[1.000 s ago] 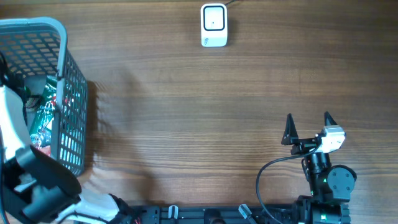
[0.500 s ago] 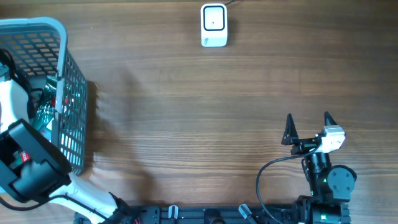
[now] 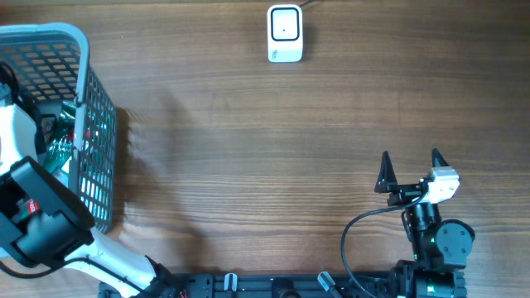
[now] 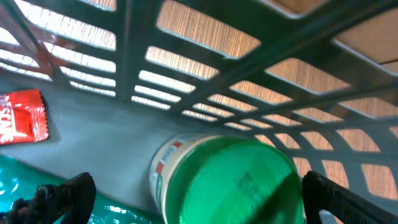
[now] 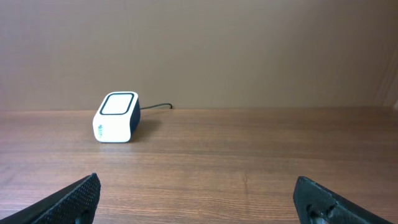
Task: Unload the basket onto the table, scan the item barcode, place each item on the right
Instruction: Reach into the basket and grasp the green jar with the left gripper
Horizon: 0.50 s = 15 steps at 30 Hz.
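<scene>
Against the left edge of the table, inside the grey basket, my left gripper hangs with its jaws spread wide and gripping nothing. The green-lidded tub, which I judge to be the item to scan, stands upright on the basket floor by the mesh wall, between my fingertips but not clamped. A red packet and a teal wrapper lie beside it. No barcode shows on the tub. My right gripper sits near the table's near right corner, jaws likewise wide and empty, facing the white scanner at the middle of the far edge. Likely faults: the round tub tips or squirts free as the jaws close on its curved side; a fingertip snags the mesh or pinches the wrapper; the label ends up turned away from the scanner
</scene>
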Available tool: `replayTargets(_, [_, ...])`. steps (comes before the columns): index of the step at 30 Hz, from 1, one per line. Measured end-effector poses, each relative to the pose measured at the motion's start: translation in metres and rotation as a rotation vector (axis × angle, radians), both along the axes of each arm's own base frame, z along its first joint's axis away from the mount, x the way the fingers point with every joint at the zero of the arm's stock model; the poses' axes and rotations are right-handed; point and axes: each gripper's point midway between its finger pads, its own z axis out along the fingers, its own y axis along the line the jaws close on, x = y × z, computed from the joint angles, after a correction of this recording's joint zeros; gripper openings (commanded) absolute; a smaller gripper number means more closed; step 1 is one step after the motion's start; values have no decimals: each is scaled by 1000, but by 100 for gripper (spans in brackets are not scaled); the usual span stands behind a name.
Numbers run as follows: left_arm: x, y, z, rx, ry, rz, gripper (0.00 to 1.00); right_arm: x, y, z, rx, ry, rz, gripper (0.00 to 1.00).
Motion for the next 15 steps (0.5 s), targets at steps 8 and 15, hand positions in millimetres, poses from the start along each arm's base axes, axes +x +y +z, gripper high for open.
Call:
replayTargets(8, [14,7,30,20,-48,-8,100,0,0,0,0,0,0,100])
replayTargets(15, [20,3,-2,-40,-17,-26,100,0,0,0,0,0,0,100])
